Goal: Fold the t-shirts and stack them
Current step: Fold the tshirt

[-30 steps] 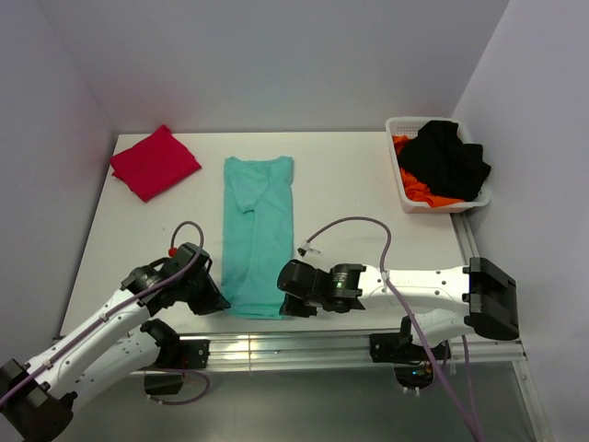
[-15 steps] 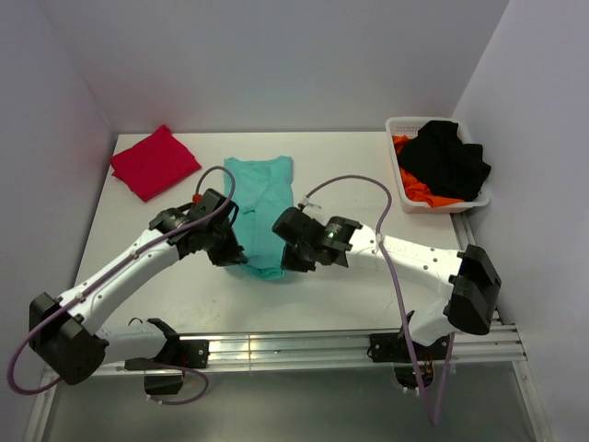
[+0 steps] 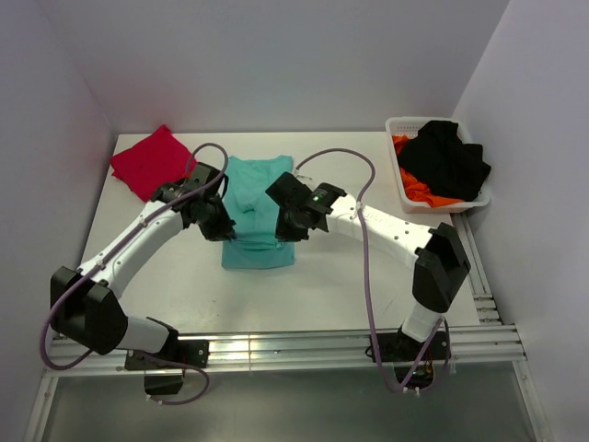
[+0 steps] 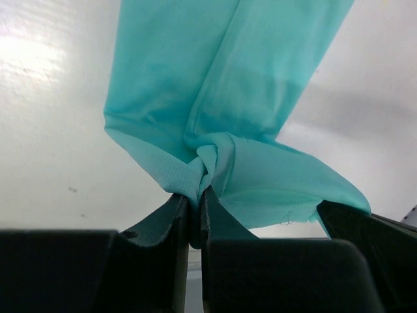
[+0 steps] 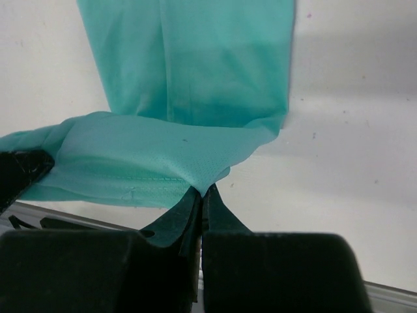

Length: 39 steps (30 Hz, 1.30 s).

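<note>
Teal t-shirt: one; red t-shirt: one.

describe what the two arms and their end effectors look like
The left arm and right arm are white tubular links with bulky black joint housings. A pale purple cable loops loosely along each. The left end effector and right end effector have black wedge-shaped fingers. A small green light shows near the right wrist.

Robotics lab test cell, bare pale grey panel walls boxing in a flat white tabletop, left white-and-black robot arm and right white-and-black robot arm above a slotted aluminium rail, loose purple cable, white plastic laundry basket in the far right corner.
</note>
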Each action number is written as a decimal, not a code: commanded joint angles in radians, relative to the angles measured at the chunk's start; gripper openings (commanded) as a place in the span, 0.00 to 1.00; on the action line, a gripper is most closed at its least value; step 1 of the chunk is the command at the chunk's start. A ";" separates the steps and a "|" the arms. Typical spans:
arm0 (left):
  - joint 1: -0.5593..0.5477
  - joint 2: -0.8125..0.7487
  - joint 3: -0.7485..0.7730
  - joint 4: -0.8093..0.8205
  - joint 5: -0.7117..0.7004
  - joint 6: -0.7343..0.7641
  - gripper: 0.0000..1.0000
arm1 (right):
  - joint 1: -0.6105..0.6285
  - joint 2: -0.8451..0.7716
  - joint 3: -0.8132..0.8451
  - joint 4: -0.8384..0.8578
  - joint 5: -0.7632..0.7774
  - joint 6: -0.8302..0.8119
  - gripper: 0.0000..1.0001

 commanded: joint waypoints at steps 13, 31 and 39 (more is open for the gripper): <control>0.181 0.367 0.221 0.187 0.012 0.206 0.96 | -0.179 0.349 0.397 -0.146 0.021 -0.091 0.58; 0.243 0.073 0.058 0.104 -0.029 0.139 1.00 | -0.250 -0.084 -0.105 0.166 -0.103 -0.113 1.00; 0.232 -0.125 -0.372 0.283 0.037 0.027 0.99 | -0.190 -0.160 -0.404 0.430 -0.221 -0.054 1.00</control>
